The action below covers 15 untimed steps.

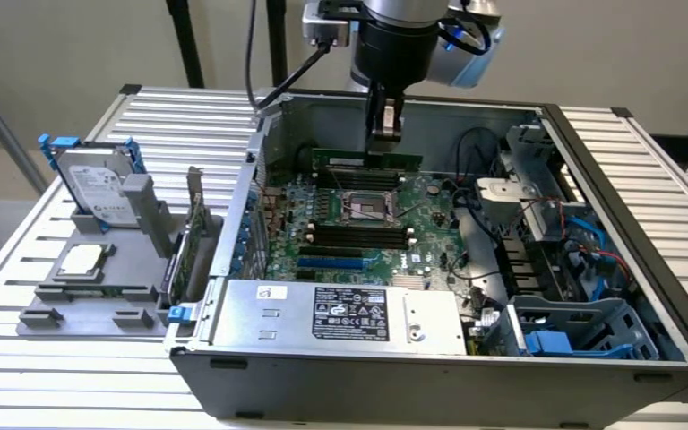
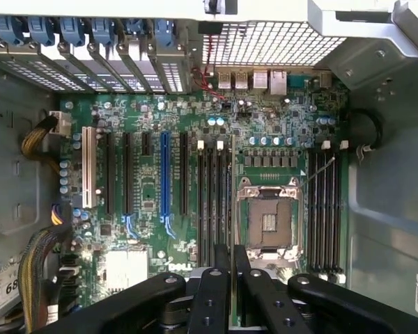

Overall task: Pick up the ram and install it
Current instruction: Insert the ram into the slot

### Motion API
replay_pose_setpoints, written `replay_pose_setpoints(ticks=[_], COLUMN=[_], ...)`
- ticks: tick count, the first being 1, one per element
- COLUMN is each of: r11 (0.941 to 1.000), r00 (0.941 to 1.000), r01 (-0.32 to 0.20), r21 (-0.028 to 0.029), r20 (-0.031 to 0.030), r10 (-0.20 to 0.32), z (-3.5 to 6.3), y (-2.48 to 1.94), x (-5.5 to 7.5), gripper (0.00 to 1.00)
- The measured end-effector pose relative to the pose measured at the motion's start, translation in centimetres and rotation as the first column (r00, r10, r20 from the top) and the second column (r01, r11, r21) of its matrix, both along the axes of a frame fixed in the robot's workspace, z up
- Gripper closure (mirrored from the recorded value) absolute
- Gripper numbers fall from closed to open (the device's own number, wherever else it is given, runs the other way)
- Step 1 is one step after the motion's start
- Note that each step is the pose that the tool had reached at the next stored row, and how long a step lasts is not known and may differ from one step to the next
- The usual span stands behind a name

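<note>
The ram [image 1: 365, 160], a narrow green stick, hangs level inside the open computer case [image 1: 631, 161], well above the board, about over the black memory slots [image 1: 362, 176] on the near side of the processor socket [image 1: 365, 206]. My gripper [image 1: 382, 136] comes straight down from above and is shut on the stick's top edge. In the wrist view my gripper [image 2: 231, 261] has its black fingers [image 2: 212, 292] close together over the motherboard [image 2: 146, 202], between the memory slots [image 2: 212, 202] beside the socket [image 2: 268, 223] and the second slot bank [image 2: 324, 209]. From there the stick itself shows edge-on as a thin line between and beyond the fingers.
A grey holder [image 1: 93, 296] on the exterior view's left carries a hard drive [image 1: 97, 186], a square silver processor [image 1: 82, 260] and an upright green expansion card [image 1: 186, 246]. The power supply [image 1: 344, 313], drive cage [image 1: 583, 331] and cables [image 1: 487, 152] crowd the case.
</note>
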State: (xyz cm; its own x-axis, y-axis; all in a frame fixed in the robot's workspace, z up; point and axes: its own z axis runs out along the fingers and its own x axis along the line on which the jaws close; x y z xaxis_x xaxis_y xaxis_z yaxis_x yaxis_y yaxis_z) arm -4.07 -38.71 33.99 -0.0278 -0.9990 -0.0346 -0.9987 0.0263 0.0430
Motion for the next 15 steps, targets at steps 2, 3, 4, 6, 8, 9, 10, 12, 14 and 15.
replay_pose_setpoints(ticks=[2,3,4,6,8,9,10,12,14,15], r11=[1.0000,0.9999,0.9999,0.9999,0.9998,0.9998,0.9998,0.9998,0.9997,0.9996], r00=[1.0000,1.0000,1.0000,1.0000,1.0000,1.0000,1.0000,1.0000,1.0000,0.9999], r01=[0.000,0.000,0.000,0.001,0.005,0.006,0.006,0.007,0.009,0.010], r21=[-0.0098,-0.0129,-0.0141,-0.0157,-0.0177,-0.0183,-0.0188,-0.0205,-0.0231,-0.0248], r20=[0.0000,0.0000,-0.0001,0.0000,-0.0001,0.0000,-0.0001,0.0000,0.0001,0.0000], r10=[0.000,0.000,0.000,-0.001,-0.005,-0.006,-0.006,-0.007,-0.009,-0.010], z=[-0.23,-0.38,-0.55,-0.92,-1.29,-1.47,-1.64,-2.01,-2.37,-2.55], y=[0.03,0.03,0.03,0.05,0.07,0.09,0.10,0.10,0.10,0.10], x=[0.0,0.0,0.0,0.0,0.0,0.0,0.0,0.0,0.0,0.0], gripper=[0.86,0.86,0.86,0.86,0.86,0.86,0.86,0.86,0.86,0.86])
